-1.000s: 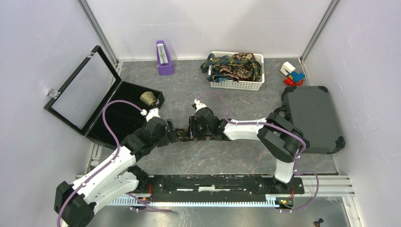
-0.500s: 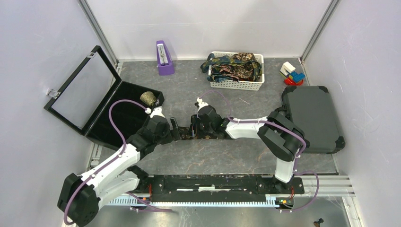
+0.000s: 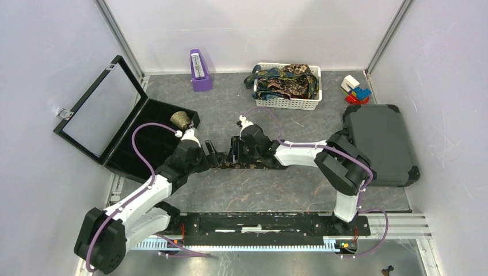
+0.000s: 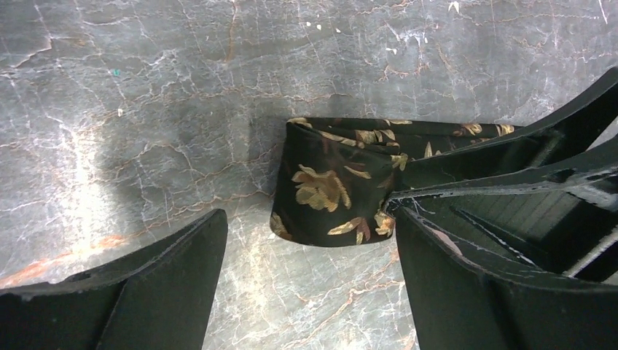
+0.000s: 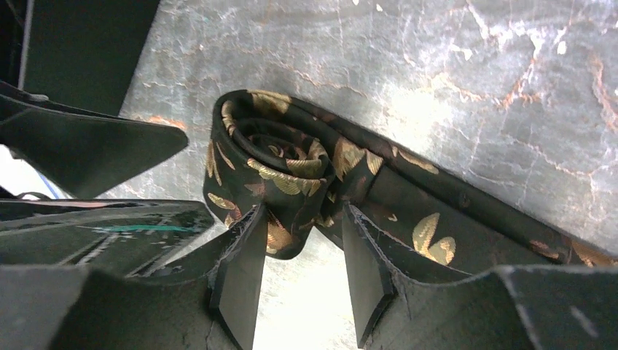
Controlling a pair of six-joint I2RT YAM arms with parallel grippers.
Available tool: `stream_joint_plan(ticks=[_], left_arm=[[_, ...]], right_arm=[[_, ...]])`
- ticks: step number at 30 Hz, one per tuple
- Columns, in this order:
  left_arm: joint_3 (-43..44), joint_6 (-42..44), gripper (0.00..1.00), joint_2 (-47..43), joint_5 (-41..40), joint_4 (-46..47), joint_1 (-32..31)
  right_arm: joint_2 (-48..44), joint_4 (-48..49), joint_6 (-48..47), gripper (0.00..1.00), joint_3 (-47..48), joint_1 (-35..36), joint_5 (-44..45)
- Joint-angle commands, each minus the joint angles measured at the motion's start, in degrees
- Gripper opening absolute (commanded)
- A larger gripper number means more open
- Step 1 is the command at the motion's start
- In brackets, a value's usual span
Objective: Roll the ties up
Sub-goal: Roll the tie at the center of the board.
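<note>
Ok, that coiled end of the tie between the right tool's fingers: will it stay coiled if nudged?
Probably not: the tie is soft fabric and its coil looks loose, with gaps between turns. It would likely drag rather than roll, since its uncoiled tail lies flat on the table.

A black tie (image 5: 291,164) with a gold leaf print lies mid-table (image 3: 259,190), one end rolled into a coil and the rest lying flat. More ties (image 3: 286,80) are heaped in a basket (image 3: 288,104) near the far edge.

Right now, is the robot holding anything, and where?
The left gripper is open, holding nothing. The right gripper straddles the rolled end of the tie; whether it pinches it cannot be told.
</note>
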Motion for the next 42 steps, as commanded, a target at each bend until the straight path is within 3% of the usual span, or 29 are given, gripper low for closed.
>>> stream_joint_plan(ticks=[1, 15, 27, 42], left_arm=[[-0.54, 2.72, 0.89, 1.82, 2.00, 4.82, 0.66], [-1.38, 1.17, 0.85, 4.46, 2.16, 7.19, 0.90], [-0.50, 1.69, 0.89, 1.84, 0.35, 4.89, 1.25], [-3.14, 1.92, 0.85, 5.28, 7.37, 14.88, 4.34]], right_arm=[[-0.22, 0.45, -0.83, 0.49, 3.72, -0.33, -1.00], [2.69, 0.71, -0.62, 0.48, 5.95, -0.82, -1.77], [3.66, 0.72, -1.66, 0.44, 4.74, -2.12, -1.67], [4.63, 2.11, -2.11, 0.42, 3.38, -2.97, -2.76]])
